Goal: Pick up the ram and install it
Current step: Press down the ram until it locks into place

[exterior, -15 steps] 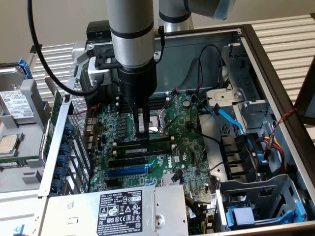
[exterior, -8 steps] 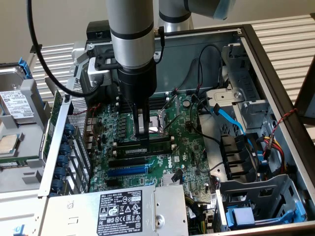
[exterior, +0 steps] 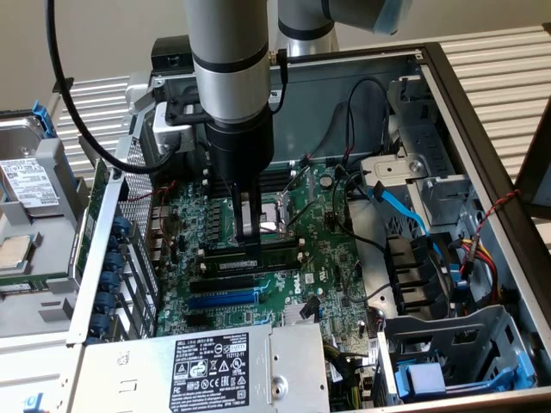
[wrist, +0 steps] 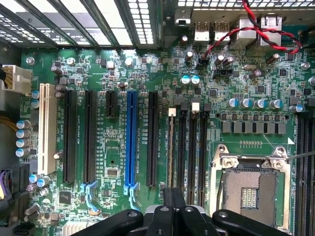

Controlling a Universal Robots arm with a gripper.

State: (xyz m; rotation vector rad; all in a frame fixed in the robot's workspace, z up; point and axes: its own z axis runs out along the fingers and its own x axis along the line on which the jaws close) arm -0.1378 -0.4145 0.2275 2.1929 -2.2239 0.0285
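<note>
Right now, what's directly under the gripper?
The shut gripper presses on the ram, a thin green stick lying along the black memory slots. Whether it is fully seated is hidden by the fingers.

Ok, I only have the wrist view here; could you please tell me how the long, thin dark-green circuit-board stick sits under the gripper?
Observer: The long, thin dark-green circuit-board stick stands on edge, running parallel to the long black plastic slots.
Operator: And the gripper?
Observer: The gripper is shut, tips pointing down at the stick's top edge, about mid-length.
Operator: Anything near the arm?
Observer: A thick black cable loops beside it, on the exterior view's left.
</note>
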